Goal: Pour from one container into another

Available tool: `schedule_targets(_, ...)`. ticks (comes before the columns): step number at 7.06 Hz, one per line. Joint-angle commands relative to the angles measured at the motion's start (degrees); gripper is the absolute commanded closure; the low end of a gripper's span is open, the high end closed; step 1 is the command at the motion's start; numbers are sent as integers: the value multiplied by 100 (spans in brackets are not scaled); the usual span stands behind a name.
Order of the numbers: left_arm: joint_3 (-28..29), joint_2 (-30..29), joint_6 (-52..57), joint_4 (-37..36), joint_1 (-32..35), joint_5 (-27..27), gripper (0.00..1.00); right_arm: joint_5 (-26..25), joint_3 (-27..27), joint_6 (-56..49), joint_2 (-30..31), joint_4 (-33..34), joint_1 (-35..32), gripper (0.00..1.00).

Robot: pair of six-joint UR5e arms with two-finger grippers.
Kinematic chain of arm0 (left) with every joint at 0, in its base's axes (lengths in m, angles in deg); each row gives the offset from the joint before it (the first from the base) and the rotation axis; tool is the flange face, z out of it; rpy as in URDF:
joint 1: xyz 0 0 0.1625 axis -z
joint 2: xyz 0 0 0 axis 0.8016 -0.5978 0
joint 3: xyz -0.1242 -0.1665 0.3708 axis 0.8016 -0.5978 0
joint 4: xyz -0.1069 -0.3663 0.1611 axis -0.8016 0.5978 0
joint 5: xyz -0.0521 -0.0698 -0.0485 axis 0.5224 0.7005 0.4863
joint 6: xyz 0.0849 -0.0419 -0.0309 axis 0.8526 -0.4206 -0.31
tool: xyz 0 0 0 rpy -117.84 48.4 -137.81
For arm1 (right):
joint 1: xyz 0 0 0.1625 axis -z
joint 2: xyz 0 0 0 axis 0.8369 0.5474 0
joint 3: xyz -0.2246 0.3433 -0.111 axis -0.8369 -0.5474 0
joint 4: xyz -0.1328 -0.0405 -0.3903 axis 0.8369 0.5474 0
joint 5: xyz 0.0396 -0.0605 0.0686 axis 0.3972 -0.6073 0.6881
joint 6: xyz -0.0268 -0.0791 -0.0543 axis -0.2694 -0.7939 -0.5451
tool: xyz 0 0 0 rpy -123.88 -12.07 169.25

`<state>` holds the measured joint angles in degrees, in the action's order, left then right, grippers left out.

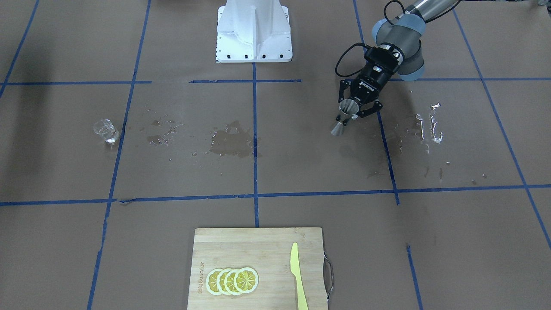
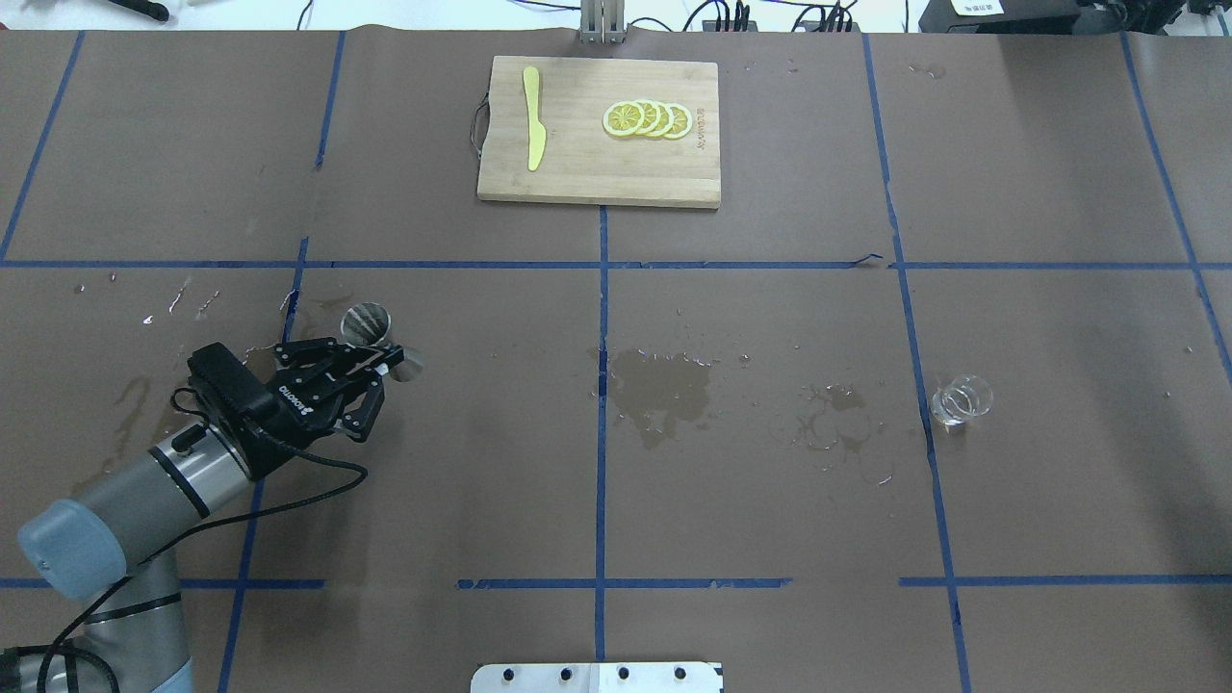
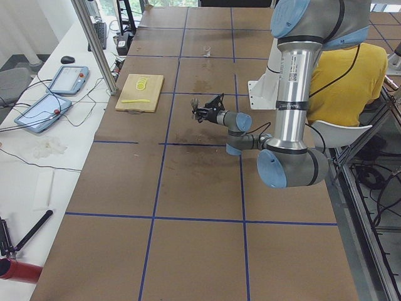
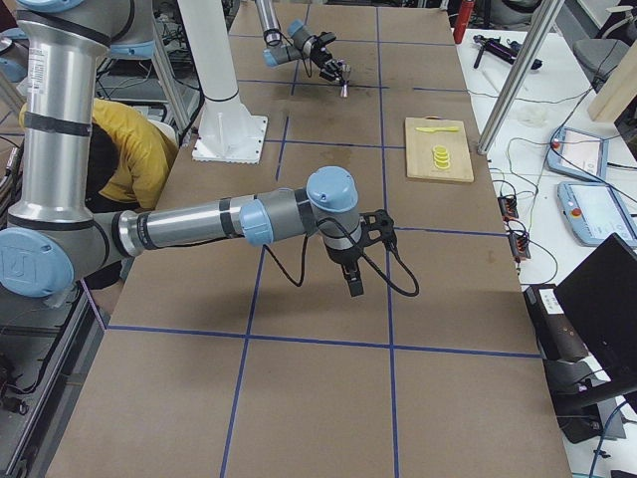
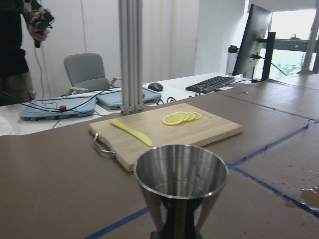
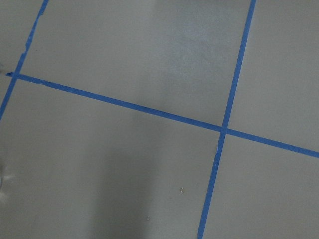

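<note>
While puddles (image 2: pixel 664 390) lie between — jigger (image 2: pixel 368 323) and beaker (image 2: pixel 960 398) are well apart.

I see left arm (image 2: pixel 144 472) & right arm (image 4: pixel 189 227): silver tubes, grey joints, lt-blue caps. Left gripper (image 2: pixel 388 361) black w/ white lettering, looping black cable (image 2: pixel 318 472). White base (image 1: pixel 254 30).

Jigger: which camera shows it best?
Left wrist-mounted: the jigger fills the foreground, open rim clear. Overhead and front-facing show it small in the left gripper; side views show a speck; right wrist shows none.
</note>
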<state>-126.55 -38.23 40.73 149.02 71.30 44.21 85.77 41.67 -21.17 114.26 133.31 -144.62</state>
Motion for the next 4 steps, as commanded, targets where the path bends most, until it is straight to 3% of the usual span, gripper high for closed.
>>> schedule_targets(1, 41, -446, 57, -83, 139, 1089, 100, 0, -12, -1, -8, -31, 0, 0)
schedule_targets(3, 67, -1104, 1394, -879, 709, 2303, 100, 0, -12, -1, -16, -31, 0, 0)
schedule_targets(4, 76, -1411, 1463, -1353, 773, 2404, 100, 0, -21, -1, -16, -31, 0, 0)
